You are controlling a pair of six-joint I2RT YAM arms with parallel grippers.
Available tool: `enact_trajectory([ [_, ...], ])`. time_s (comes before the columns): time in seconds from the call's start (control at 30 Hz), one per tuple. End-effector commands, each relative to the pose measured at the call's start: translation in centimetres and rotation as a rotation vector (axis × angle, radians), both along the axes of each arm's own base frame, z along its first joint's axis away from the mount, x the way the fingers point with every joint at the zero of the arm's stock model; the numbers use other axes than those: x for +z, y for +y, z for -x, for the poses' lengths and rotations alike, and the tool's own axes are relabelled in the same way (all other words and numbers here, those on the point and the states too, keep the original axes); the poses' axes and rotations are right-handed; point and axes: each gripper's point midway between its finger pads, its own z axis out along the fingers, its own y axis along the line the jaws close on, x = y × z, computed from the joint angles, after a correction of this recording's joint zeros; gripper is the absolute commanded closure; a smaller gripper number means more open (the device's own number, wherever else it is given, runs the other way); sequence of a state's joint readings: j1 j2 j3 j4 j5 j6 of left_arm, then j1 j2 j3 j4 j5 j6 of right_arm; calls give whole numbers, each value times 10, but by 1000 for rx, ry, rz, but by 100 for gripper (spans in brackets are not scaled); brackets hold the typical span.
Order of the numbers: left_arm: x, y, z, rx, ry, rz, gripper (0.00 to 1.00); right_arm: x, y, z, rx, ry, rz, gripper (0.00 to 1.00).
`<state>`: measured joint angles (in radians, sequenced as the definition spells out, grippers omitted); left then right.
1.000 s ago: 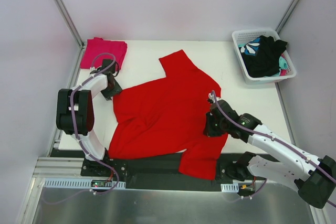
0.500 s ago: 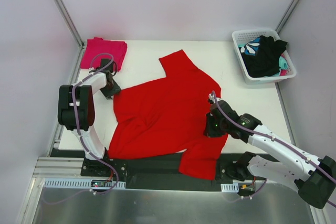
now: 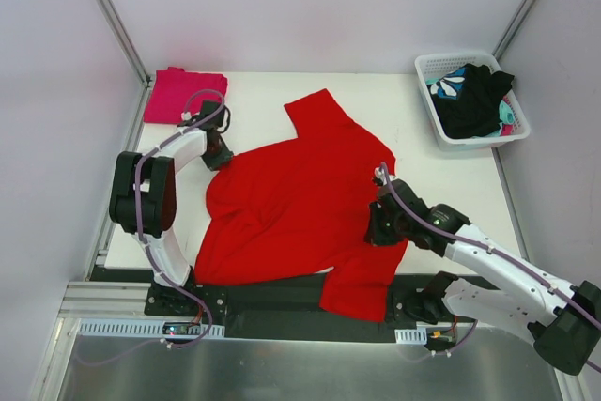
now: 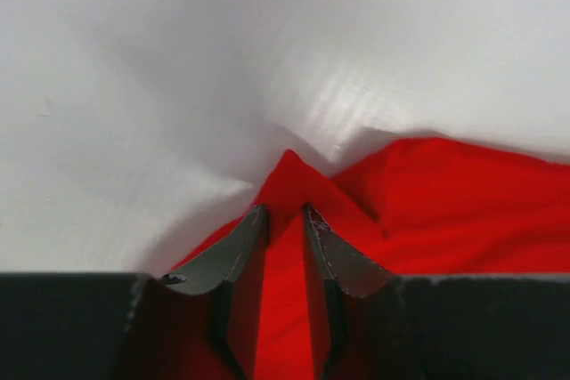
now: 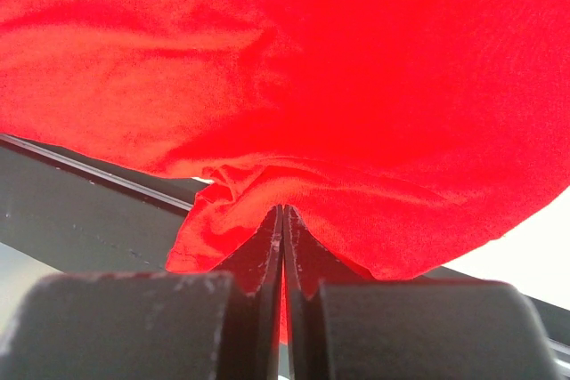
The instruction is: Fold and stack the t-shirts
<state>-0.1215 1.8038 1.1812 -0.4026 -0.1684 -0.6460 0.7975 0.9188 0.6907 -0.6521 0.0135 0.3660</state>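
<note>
In the top view, the fingertips of the left gripper [image 3: 218,149] and the right gripper [image 3: 379,224] were hidden beneath their own housings. The red t-shirt [image 3: 291,194] was clamped between the left fingers [image 4: 240,242]. No fold was pinched between the right fingers [image 5: 263,251]. The teal-and-white garment [image 3: 449,84] was largely covered by the black garment [image 3: 474,100] in the basket [image 3: 427,105]. The right arm [image 3: 507,274] was cut off at the view's lower right corner.
</note>
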Motion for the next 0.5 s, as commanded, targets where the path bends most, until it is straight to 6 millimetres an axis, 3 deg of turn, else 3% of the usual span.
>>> enact_trajectory([
  [0.0, 35, -26, -13, -33, -80, -7, 76, 7, -1, 2, -8, -7, -23, 99],
  [0.17, 47, -53, -19, -84, -90, -62, 73, 7, -1, 3, -7, -8, -24, 99],
  [0.27, 49, -57, -18, -89, -77, -75, 72, 8, -2, 4, -5, -10, -24, 99],
  [0.47, 43, -84, -8, -122, -56, -68, 72, 8, 0, 3, -4, -9, -25, 99],
])
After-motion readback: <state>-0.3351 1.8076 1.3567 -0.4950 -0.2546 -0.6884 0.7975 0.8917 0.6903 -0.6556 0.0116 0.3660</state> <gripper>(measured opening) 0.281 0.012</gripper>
